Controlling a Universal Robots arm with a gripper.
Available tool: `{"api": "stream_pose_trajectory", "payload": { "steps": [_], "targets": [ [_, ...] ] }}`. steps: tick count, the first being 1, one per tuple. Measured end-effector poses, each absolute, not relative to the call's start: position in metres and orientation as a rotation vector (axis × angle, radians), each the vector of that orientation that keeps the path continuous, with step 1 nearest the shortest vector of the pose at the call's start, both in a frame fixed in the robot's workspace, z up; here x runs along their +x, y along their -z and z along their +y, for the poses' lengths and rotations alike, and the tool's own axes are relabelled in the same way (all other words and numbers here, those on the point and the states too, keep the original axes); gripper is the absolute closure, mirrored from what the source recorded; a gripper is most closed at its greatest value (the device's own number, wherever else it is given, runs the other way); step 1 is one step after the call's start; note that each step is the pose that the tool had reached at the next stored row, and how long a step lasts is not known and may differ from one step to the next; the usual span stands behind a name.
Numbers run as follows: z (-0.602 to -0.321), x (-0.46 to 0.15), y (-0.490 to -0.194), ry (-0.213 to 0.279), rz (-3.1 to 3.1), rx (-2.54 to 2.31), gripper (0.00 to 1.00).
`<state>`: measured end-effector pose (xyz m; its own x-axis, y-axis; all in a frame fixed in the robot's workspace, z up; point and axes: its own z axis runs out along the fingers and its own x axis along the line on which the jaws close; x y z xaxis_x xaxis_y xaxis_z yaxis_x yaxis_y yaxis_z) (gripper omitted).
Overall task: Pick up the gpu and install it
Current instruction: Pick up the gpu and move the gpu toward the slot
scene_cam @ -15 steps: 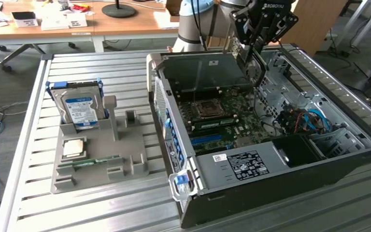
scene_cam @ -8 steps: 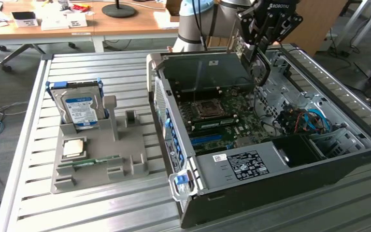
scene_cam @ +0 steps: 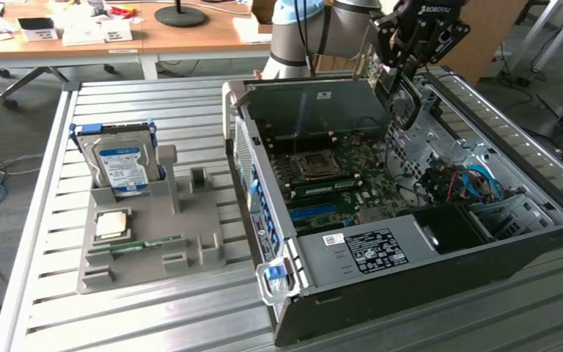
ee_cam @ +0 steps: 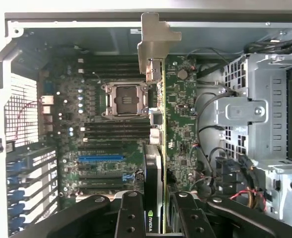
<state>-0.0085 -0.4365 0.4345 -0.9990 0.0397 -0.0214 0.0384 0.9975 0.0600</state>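
Note:
My gripper [scene_cam: 397, 77] hangs over the open computer case [scene_cam: 409, 249], near its far wall, shut on the gpu [scene_cam: 404, 110]. In the wrist view the gpu [ee_cam: 153, 168] is seen edge-on between my fingers [ee_cam: 131, 213]: black cooler block close to the camera, thin green board beside it, silver end bracket [ee_cam: 153, 44] pointing away. The card is held above the motherboard [ee_cam: 111, 124], apart from it. A blue expansion slot [ee_cam: 101, 158] lies to one side of the card, with the empty processor socket [ee_cam: 123, 99] further along.
A grey parts holder [scene_cam: 149, 235] on the slatted table at the exterior view's left carries a hard drive [scene_cam: 125, 165], a processor [scene_cam: 112, 224] and a memory stick [scene_cam: 144, 246]. Inside the case are a metal drive cage [ee_cam: 260, 114] and loose cables [scene_cam: 468, 183].

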Motion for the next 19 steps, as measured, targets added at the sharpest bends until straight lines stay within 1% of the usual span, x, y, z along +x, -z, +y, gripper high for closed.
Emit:
{"api": "stream_pose_trajectory", "payload": {
  "steps": [19],
  "targets": [
    [-0.436, 0.033, -0.434, -0.093, 3.117, 0.061, 0.73]
  ]
}}
